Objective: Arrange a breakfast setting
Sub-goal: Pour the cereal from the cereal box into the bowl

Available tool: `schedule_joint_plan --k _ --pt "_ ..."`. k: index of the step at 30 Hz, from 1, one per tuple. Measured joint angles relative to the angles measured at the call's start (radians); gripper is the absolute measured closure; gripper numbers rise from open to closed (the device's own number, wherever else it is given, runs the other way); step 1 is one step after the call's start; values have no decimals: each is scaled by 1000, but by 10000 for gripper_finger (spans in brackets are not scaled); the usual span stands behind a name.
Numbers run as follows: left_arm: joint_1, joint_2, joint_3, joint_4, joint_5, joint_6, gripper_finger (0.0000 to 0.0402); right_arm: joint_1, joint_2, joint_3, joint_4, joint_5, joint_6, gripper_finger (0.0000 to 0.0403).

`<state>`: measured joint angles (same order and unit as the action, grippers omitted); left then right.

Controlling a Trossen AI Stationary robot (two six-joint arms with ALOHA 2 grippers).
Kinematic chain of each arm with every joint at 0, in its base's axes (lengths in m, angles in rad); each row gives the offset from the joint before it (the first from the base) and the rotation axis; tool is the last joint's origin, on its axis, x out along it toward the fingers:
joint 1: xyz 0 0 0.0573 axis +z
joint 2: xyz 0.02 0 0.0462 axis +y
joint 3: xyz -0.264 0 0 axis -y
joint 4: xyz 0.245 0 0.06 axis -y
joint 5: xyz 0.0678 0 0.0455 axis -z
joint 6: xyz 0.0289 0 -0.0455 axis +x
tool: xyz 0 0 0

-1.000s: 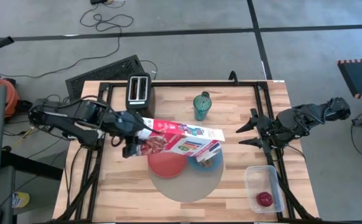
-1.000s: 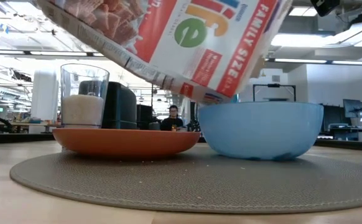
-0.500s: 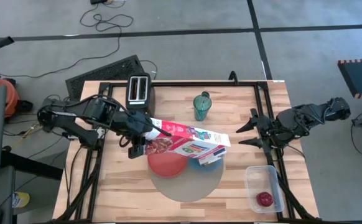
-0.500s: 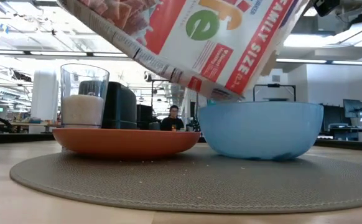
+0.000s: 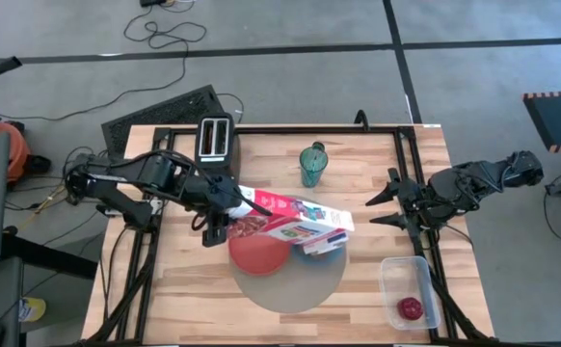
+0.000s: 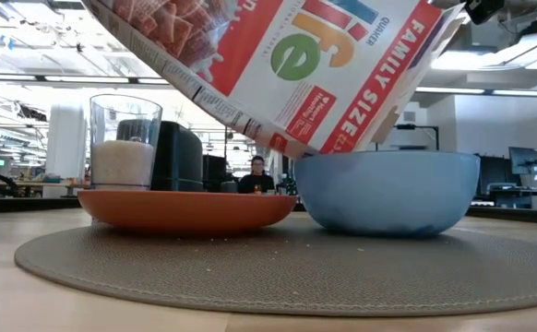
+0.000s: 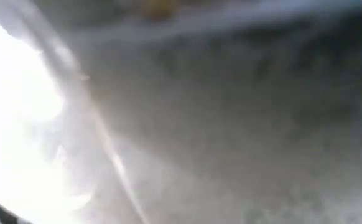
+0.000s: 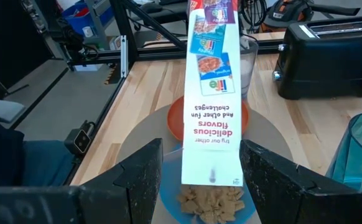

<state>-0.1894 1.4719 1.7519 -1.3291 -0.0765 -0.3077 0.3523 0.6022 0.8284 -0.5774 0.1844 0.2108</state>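
Red-and-white cereal box (image 5: 290,220) tilting over the blue bowl (image 6: 386,191), open end down, held at its other end by the left gripper (image 5: 217,205), fingers closed on the box at about 9 o'clock from the mat's centre; cereal pieces (image 8: 211,201) lying in the bowl under the box mouth, seen from the right wrist; reading on the box front, low view: "FAMILY SIZE", part of a large "ife" logo, "QUAKER" in small letters; reading on the narrow side panel, upside down in the right wrist view: "try our other delicious flavors", with "challenges" apparently below; smaller print too fine to read.

Sitting on the round grey-beige mat (image 5: 290,287), near the table's 6 o'clock edge: red-orange plate (image 5: 257,254) at the mat's 10 o'clock, bowl just beside it at 2 o'clock; small clear glass (image 6: 125,139) standing on the table behind the plate, part filled with something white; teal tumbler (image 5: 312,164) standing upright well apart at 12 o'clock from the mat; black toaster (image 5: 212,141) at 11 o'clock; small red fruit (image 5: 411,308) resting in a clear container (image 5: 403,280) at 4 o'clock.

Waiting at the table's 3 o'clock edge, right gripper (image 5: 384,208), fingers spread wide, holding nothing.

Blurred beyond use, left wrist view.
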Motion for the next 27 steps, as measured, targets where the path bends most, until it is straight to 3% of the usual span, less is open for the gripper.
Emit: schedule_joint_plan --k 13,27 --pt "-8 -15 -13 48 -51 1 264 0 0 0 -21 0 4 163" --pt "-78 -144 -219 219 -91 -83 264 0 0 0 -24 0 2 163"
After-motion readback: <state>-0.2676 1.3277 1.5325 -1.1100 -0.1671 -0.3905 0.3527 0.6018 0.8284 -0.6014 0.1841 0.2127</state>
